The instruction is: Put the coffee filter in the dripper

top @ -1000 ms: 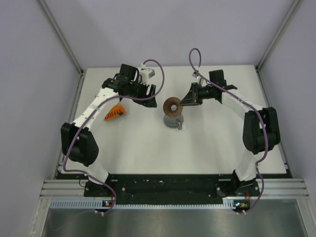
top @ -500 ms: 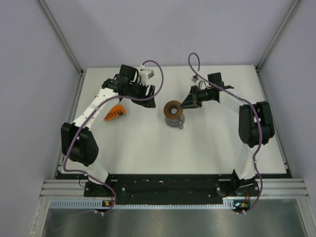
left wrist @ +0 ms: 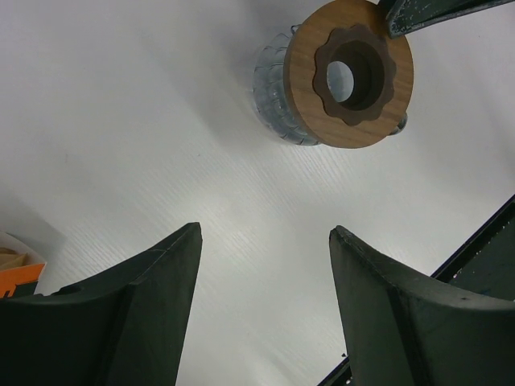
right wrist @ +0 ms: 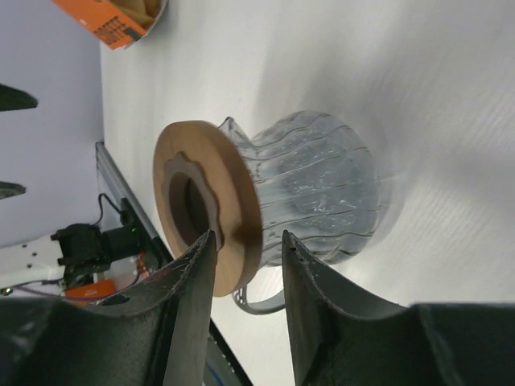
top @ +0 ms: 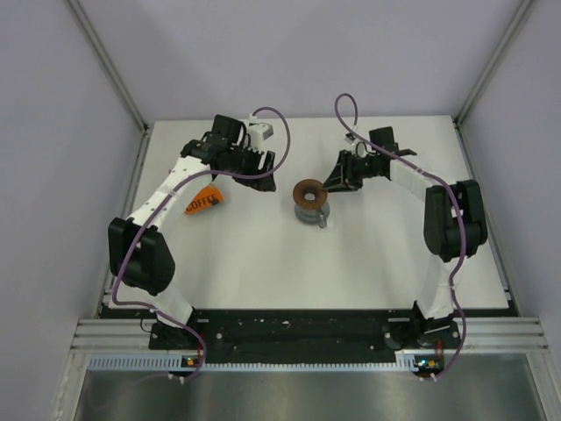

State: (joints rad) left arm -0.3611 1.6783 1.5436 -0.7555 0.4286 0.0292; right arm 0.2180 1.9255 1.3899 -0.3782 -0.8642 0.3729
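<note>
The dripper [top: 308, 193], a wooden ring around a dark-brown scalloped funnel with a hole [left wrist: 352, 74], sits on the clear grey cup [right wrist: 318, 197]. My right gripper [right wrist: 248, 237] is open and straddles the ring's edge [right wrist: 241, 217]. One finger lies over the top by the funnel and the other stands under the ring, apart from it. My left gripper [left wrist: 265, 233] hangs open and empty over bare table, left of the dripper. No coffee filter shows on its own. Only some tan paper [right wrist: 146, 8] peeks from the orange pack's mouth.
The orange pack printed "COFFEE" [top: 204, 200] lies on the table under my left arm, its corner at the edge of the left wrist view [left wrist: 14, 283]. The cup [top: 312, 216] has a small handle on its near side. Pale walls close off three sides of the white table [top: 263, 263].
My right gripper brought the tilted dripper down level onto the cup and its jaws have parted off the ring. The left arm has not moved.
</note>
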